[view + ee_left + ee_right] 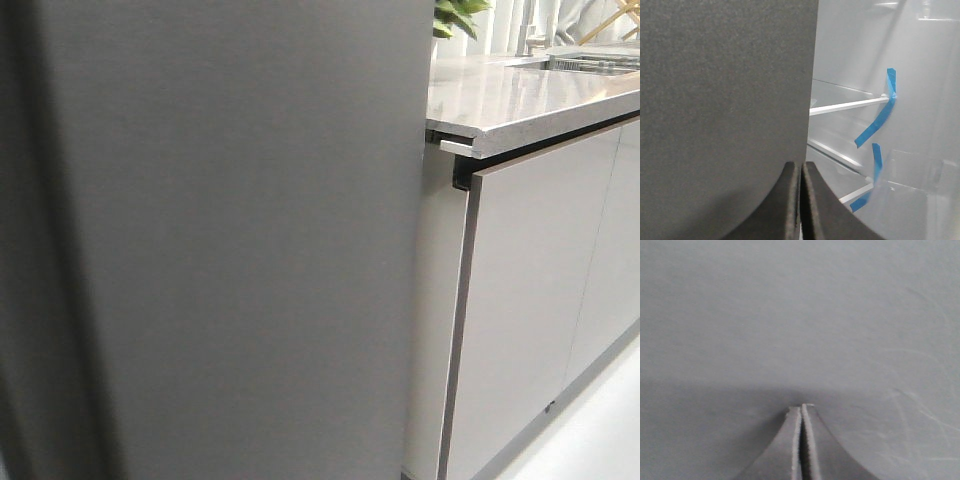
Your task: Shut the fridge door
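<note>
A: How are the end effectors?
B: Left end effector [800, 200] and right end effector [801, 440] are both pressed together, holding nothing.
A: And the fridge door [220, 240]?
B: It fills the front view from 9 o'clock; cabinet fronts [530, 300] stand at 3 o'clock under the counter [520, 95].

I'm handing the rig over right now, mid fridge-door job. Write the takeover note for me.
Left gripper: shut, empty, at the fridge door edge.
Right gripper: shut, empty, tips close against a plain grey surface.
The door's dark outer face fills the front view; past its edge the white interior with blue tape strips still shows.
Done: door not yet closed.
Left: push it fully shut.
</note>
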Tool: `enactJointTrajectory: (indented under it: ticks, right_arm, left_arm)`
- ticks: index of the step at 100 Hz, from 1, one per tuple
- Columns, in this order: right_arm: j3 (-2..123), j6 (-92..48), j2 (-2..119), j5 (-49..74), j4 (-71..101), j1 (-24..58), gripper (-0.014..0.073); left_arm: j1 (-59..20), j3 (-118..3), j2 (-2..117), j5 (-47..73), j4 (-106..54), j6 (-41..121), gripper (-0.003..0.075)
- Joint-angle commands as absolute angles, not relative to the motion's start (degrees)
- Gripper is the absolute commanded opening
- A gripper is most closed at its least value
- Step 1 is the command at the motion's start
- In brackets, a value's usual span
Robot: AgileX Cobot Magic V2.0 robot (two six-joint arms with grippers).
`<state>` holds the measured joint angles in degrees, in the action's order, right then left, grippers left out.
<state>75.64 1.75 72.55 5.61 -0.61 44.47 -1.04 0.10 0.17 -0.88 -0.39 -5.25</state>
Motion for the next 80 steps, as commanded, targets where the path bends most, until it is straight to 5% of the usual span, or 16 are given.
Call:
enactJointTrajectory:
  ticks: [1, 80]
  right_arm:
    - [79.81, 1.82, 74.13, 0.41, -0.63, 44.62, -0.0076]
    - [96.1, 2.31, 94.79, -3.84, -0.63, 44.62, -0.0076]
  left_arm:
    - [-1.3, 1.7, 1.26, -5.28, -0.48, -5.45, -0.0021]
    - [-1.3, 1.7, 1.26, -5.28, -0.48, -5.45, -0.0021]
